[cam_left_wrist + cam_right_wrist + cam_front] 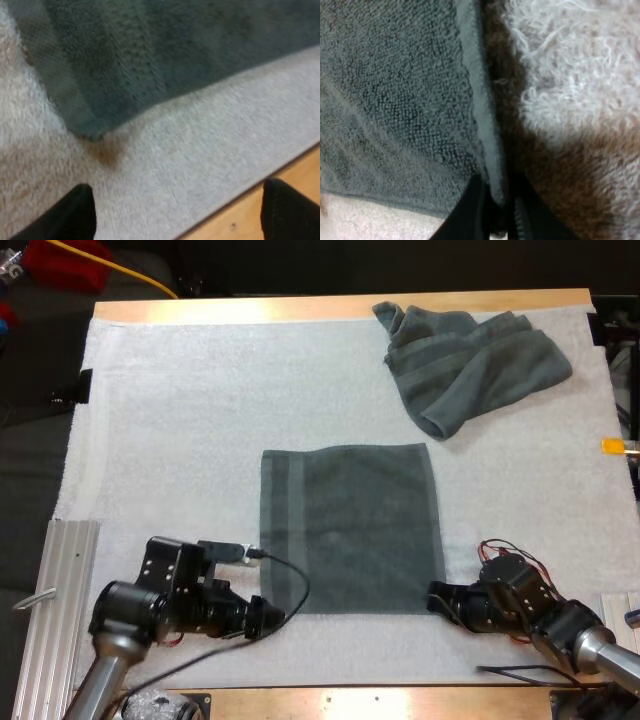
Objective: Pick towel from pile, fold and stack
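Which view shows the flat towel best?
The high view: the whole flat towel lies spread on the mat. The left wrist view shows one corner beyond the open left tool; the right wrist view shows its edge pinched by the right tool.

White mat (180,420) over wooden table (300,308), ribbed metal rail (64,585) along its left edge

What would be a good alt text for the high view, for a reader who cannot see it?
A flat towel lies spread in the middle of the white mat, with the left gripper at its near left corner and the right gripper at its near right corner. A crumpled towel lies at the mat's far right.
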`<state>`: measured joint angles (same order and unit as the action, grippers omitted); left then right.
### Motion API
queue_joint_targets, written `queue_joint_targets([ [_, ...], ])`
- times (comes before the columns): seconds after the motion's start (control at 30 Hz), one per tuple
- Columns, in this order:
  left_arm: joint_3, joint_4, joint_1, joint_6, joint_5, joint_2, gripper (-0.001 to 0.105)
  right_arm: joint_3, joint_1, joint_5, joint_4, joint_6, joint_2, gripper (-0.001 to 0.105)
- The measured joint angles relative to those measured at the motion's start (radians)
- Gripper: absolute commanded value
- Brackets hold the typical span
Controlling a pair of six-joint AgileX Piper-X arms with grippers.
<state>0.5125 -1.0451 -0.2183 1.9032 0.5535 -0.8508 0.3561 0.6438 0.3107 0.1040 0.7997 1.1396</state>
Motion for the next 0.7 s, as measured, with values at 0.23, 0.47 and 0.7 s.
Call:
queue_joint_targets([
  [0.23, 0.0, 0.124, 0.0, 0.017, 0.003, -0.207, 0.067, 0.0, 0.0, 0.0, 0.0, 0.0, 0.0, 0.001],
  [0.47, 0.0, 0.171, 0.0, 0.023, 0.003, -0.351, 0.067, 0.0, 0.0, 0.0, 0.0, 0.007, 0.0, 0.001],
  [0.7, 0.0, 0.23, 0.0, 0.026, 0.001, -0.435, 0.067, 0.0, 0.0, 0.0, 0.0, 0.022, 0.0, 0.001],
])
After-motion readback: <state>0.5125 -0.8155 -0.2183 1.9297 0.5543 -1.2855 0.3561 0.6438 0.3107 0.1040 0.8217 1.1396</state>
